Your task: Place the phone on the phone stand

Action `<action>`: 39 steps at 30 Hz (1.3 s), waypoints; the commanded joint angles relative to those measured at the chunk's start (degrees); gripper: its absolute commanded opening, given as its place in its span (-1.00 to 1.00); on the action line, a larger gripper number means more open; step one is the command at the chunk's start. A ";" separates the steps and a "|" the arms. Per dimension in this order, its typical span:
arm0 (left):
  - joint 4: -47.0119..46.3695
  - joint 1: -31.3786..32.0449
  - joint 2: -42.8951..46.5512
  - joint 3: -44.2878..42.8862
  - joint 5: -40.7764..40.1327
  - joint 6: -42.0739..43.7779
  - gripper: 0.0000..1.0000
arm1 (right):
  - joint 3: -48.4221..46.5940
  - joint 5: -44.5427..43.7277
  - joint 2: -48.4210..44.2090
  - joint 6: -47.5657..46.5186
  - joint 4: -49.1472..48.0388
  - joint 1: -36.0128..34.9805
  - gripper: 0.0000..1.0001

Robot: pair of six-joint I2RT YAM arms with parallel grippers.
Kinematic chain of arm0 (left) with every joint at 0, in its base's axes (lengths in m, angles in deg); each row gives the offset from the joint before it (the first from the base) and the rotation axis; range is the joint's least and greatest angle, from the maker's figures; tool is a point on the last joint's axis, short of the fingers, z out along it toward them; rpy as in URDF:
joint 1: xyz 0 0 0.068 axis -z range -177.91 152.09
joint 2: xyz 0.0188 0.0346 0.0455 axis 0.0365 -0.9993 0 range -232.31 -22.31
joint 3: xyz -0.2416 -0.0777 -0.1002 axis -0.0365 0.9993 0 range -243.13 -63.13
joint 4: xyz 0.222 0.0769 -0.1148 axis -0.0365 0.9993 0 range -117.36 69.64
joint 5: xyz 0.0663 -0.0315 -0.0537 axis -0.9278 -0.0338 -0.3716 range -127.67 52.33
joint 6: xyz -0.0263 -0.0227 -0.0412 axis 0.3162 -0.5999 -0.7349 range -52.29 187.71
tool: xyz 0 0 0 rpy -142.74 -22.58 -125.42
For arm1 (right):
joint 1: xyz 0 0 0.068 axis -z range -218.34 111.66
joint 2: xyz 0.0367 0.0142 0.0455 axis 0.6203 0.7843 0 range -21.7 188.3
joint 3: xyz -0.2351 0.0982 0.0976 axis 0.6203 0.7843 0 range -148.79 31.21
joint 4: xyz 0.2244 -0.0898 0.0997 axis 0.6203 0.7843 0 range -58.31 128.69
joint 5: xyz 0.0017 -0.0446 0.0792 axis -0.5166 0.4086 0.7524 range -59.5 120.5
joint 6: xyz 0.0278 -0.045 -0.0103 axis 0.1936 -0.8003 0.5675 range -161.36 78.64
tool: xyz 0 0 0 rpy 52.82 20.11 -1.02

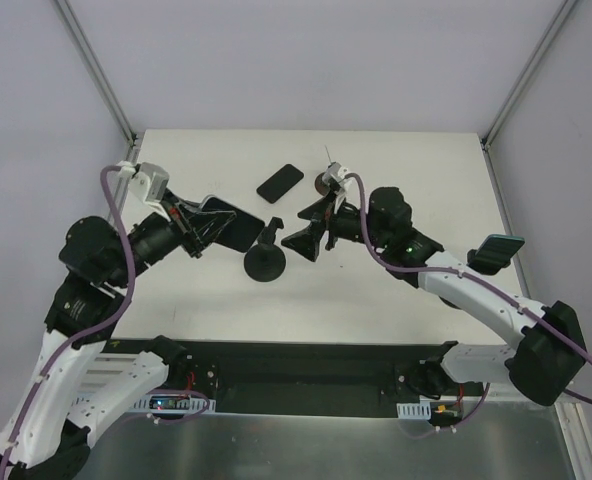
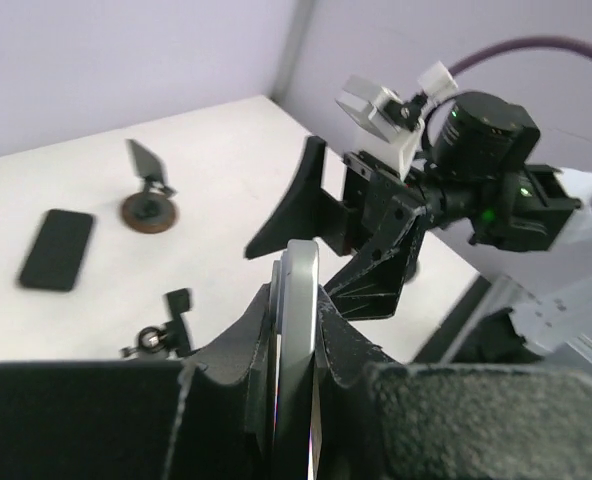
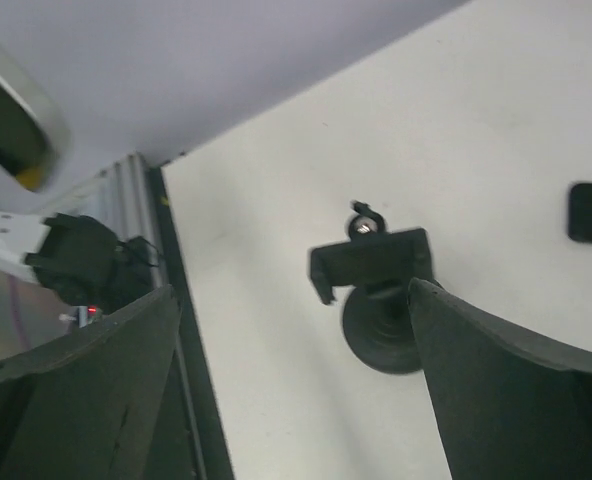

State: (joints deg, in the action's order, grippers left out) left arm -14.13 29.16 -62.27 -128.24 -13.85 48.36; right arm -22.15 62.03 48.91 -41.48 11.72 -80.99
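My left gripper (image 1: 219, 228) is shut on a grey-edged phone (image 1: 232, 222), held on edge above the table left of the phone stand. In the left wrist view the phone (image 2: 298, 320) stands edge-on between the jaws. The black phone stand (image 1: 266, 256) has a round base and a clamp on top; it shows in the right wrist view (image 3: 374, 262) and small in the left wrist view (image 2: 168, 326). My right gripper (image 1: 307, 228) is open and empty, just right of the stand, pointing at it; its right finger overlaps the stand's base in the right wrist view.
A second black phone (image 1: 280, 182) lies flat behind the stand. A small stand with a brown round base (image 1: 326, 180) is beside it. A teal-edged object (image 1: 500, 248) sits near the table's right edge.
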 commanded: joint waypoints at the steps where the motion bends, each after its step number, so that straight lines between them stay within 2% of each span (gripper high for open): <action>1: 6.71 0.44 3.14 -0.82 -16.85 5.20 -1.00 | -2.18 -11.74 3.21 -9.98 6.43 0.20 0.90; 2: 7.50 0.35 3.49 -0.56 -18.09 5.20 -1.00 | -2.79 -12.62 5.31 -10.42 6.43 0.20 0.71; 4: 7.77 0.44 3.40 -0.03 -19.33 5.47 -1.00 | -4.28 -11.58 7.60 -11.65 5.47 0.20 0.48; 5: 7.77 0.44 3.14 0.23 -19.50 5.55 -1.00 | -4.64 -10.45 9.61 -11.66 4.86 0.20 0.11; 7: 7.95 0.44 2.70 0.59 -20.12 5.56 -1.00 | -4.82 -9.65 11.04 -11.66 2.23 0.20 -0.10; 21: 7.68 0.44 1.56 4.63 -16.78 4.59 -1.00 | -8.59 -9.29 17.63 -13.85 0.28 -0.23 -0.21; 23: 7.60 0.44 1.21 4.63 -16.35 4.68 -1.00 | -9.39 -9.38 18.77 -14.20 0.45 -0.32 -0.34; 26: 7.16 0.35 0.94 4.98 -15.90 4.94 -1.00 | -10.53 -9.29 19.92 -14.38 0.45 -0.41 -0.42; 39: 4.61 0.44 -0.11 8.41 -14.06 2.92 -1.00 | -11.94 -5.87 21.85 -15.70 0.19 -1.38 -0.45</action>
State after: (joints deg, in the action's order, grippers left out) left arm -3.48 29.16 -62.52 -119.32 -30.01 52.12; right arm -30.83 53.46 70.07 -55.71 14.41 -81.98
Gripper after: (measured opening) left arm 0.097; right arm 0.293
